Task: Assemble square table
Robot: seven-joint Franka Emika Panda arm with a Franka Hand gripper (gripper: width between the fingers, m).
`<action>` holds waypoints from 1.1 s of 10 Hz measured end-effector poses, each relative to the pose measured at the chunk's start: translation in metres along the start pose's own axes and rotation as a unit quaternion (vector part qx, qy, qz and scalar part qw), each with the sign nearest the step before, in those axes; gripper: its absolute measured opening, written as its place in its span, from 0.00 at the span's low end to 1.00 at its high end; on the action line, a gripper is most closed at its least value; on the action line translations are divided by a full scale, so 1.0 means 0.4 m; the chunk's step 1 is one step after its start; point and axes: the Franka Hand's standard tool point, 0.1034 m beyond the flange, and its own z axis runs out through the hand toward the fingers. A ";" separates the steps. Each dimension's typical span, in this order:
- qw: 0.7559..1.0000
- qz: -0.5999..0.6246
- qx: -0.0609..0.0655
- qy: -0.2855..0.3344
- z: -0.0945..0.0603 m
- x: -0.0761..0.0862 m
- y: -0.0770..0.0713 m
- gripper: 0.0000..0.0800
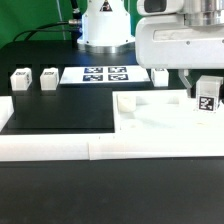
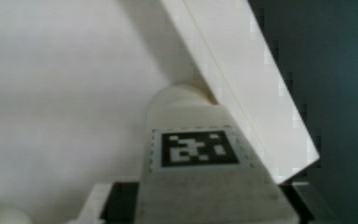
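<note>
The square tabletop [image 1: 160,122] is a thick white slab lying flat at the exterior view's right, against the low white border wall. My gripper [image 1: 203,84] is shut on a white tagged leg [image 1: 207,98] and holds it upright over the slab's far right corner. In the wrist view the leg [image 2: 195,150] runs between the dark fingers [image 2: 144,200] with its tag facing the camera, and its tip is at the tabletop [image 2: 69,100] near the slab's raised edge. Three more legs stand on the black table: two at the left [image 1: 20,78] [image 1: 48,77] and one [image 1: 160,74] behind the slab.
The marker board [image 1: 97,74] lies flat in front of the robot base [image 1: 104,25]. The low white border wall [image 1: 55,148] runs along the front and turns up at the left. Black table surface [image 1: 60,105] lies between them.
</note>
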 end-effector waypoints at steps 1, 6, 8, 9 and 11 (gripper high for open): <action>0.996 0.092 0.001 0.003 0.003 0.000 0.002 0.36; 0.938 0.343 0.041 -0.022 0.006 -0.003 0.006 0.37; 0.946 0.322 0.040 -0.021 0.008 -0.004 0.007 0.62; 0.979 0.199 0.033 -0.014 0.008 -0.007 0.006 0.62; 0.992 0.122 0.030 -0.013 0.008 -0.006 0.005 0.80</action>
